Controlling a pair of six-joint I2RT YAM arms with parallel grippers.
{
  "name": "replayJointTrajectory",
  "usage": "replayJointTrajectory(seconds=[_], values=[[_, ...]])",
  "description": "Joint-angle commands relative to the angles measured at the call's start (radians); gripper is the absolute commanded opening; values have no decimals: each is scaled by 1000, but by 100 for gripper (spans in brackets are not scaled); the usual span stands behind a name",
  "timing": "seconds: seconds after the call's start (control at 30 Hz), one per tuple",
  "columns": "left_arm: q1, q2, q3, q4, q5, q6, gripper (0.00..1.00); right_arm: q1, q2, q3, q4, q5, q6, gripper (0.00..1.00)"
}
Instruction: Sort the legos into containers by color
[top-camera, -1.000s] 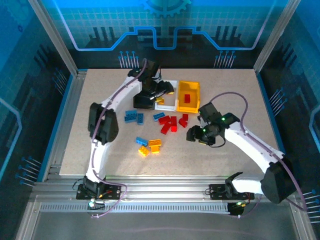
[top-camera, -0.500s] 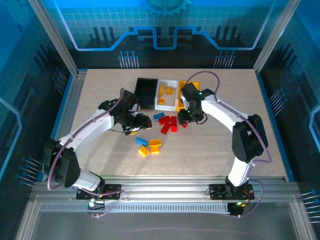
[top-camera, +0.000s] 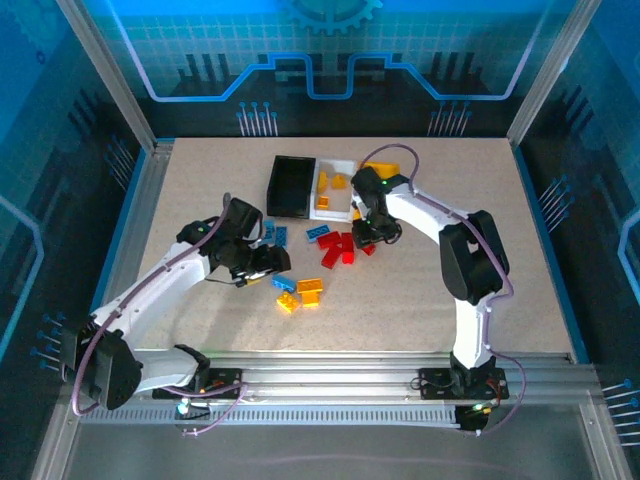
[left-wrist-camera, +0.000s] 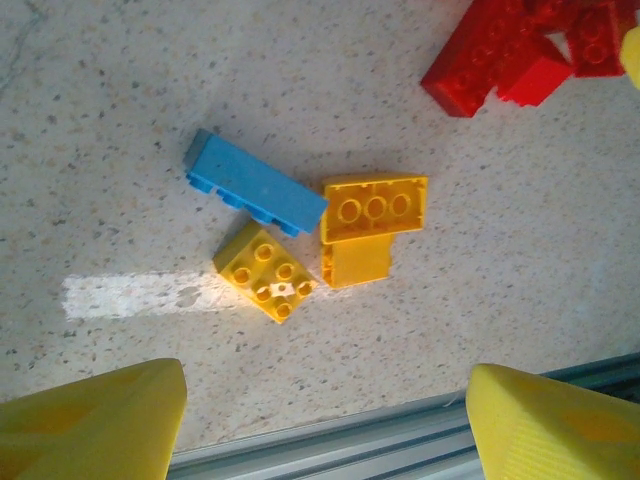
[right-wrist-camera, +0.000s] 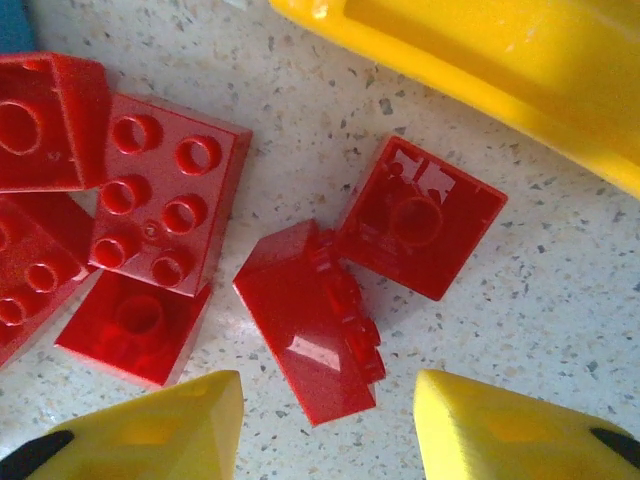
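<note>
Legos (top-camera: 340, 246) get picked next, I think: the left tool (left-wrist-camera: 325, 400) came over the yellow bricks (left-wrist-camera: 375, 208), open and empty, while the right tool (right-wrist-camera: 328, 395), still open, closes round a red brick (right-wrist-camera: 305, 320).

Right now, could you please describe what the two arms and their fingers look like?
Both the left arm and the right arm have white tubular links with black joint housings, and a purple cable loops along each. A green light glows near the right wrist. The left fingers and right fingers are chunky yellow wedges; the right ones carry black patches.
</note>
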Motion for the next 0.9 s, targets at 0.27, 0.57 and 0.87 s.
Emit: replayJointTrajectory(seconds=[0.27,0.57,0.87], values=[[11,-67,-77,-20,-17,-35,76,-9,70,13,-4,5,-2,41],[11,-67,-89,6,-10,-50,76,5,-20,-48,-1,-35,48,23],[10,-77,-153,58,15,-92,76,0,-227,-80,40,-396,248,24]])
